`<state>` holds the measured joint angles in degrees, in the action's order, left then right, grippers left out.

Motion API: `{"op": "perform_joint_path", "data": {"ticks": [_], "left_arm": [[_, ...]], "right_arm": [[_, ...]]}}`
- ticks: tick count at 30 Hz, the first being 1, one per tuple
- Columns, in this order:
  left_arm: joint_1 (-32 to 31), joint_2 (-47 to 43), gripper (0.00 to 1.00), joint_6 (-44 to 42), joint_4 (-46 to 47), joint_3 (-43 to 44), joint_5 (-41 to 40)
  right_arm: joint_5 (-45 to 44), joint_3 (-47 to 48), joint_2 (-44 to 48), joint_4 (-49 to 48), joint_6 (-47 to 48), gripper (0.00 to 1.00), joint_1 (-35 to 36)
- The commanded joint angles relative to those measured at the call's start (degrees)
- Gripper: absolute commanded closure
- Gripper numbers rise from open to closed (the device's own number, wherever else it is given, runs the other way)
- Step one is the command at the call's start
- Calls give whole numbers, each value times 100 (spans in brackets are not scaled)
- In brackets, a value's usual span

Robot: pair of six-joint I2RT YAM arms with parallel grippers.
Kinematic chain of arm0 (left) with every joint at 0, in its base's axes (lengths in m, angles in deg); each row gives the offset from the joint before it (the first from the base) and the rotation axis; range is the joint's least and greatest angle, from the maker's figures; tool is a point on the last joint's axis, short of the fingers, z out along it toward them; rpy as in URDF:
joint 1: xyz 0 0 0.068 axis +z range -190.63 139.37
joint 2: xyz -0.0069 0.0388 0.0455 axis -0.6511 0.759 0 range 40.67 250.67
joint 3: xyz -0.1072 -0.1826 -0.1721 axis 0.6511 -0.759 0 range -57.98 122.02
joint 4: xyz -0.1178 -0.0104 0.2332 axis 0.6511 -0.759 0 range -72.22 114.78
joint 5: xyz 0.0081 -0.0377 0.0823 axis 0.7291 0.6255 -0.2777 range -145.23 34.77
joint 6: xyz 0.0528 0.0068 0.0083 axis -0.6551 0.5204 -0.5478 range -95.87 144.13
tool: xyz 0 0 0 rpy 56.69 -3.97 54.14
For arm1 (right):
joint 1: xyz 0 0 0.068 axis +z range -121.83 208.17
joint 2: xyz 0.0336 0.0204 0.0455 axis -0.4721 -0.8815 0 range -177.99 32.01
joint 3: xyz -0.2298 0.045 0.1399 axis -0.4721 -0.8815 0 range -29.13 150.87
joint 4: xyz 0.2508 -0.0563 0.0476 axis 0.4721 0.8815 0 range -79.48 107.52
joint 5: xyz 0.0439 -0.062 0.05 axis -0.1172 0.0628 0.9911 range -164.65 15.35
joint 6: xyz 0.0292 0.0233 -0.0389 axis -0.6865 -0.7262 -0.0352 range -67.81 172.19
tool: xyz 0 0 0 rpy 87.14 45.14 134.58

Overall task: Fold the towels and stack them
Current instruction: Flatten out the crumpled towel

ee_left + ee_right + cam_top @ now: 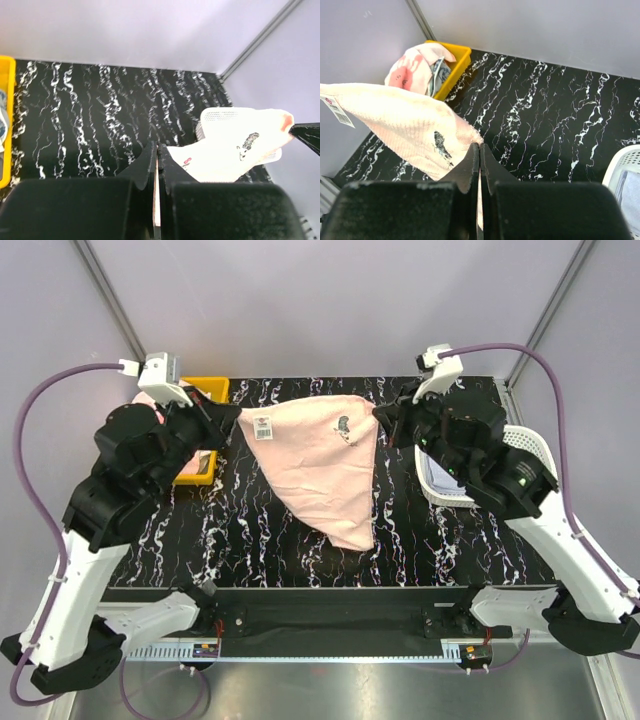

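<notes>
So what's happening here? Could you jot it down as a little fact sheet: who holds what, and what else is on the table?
Held item: pink towel, spread in the air between the two arms, hanging down to a point
Left gripper: shut on one top corner, next to the white label
Right gripper: shut on the other top corner
Yellow bin: far left, with a pink-printed cloth in it
White mesh basket: right side, pale cloth inside
Table: black with white veining
Folding: not yet done

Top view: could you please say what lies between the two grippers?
The pink towel, a corner pinched by the left gripper, another by the right gripper; the top view shows it.
</notes>
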<state>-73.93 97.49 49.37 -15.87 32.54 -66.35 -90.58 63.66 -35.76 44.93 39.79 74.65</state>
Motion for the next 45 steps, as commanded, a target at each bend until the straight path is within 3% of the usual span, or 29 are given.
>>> {"op": "perform_joint_path", "data": {"ticks": [1,6,15,18,21,24,30,36,40,45], "left_arm": [[-19,31,100,-115,31,492,337],[-27,215,100,-133,-5,1213,549],[-10,864,100,-256,-40,1732,374],[279,1190,100,-230,38,1916,643],[920,1770,100,-54,214,2135,1215],[1325,2665,100,-19,398,2584,1601],[1993,4897,100,78,899,3910,1902],[2310,6857,100,219,1400,5045,1947],[2346,7010,100,280,1901,4460,1920],[2328,6712,100,272,2403,3219,1841]], "right_arm": [[45,476,106,179,45,100,63],[63,968,53,329,89,100,63],[-402,1399,-386,286,396,100,54],[-526,1469,-763,180,511,100,-68],[289,1698,-1273,49,371,100,-831],[1002,1847,-1984,-276,256,100,-1658],[2110,3058,-4294,-839,2,100,-2826],[2541,4807,-6422,-954,-271,100,-3224],[2725,5215,-7013,-1059,-271,100,-3277],[2893,3933,-6540,-1753,-429,100,-3277]]}}
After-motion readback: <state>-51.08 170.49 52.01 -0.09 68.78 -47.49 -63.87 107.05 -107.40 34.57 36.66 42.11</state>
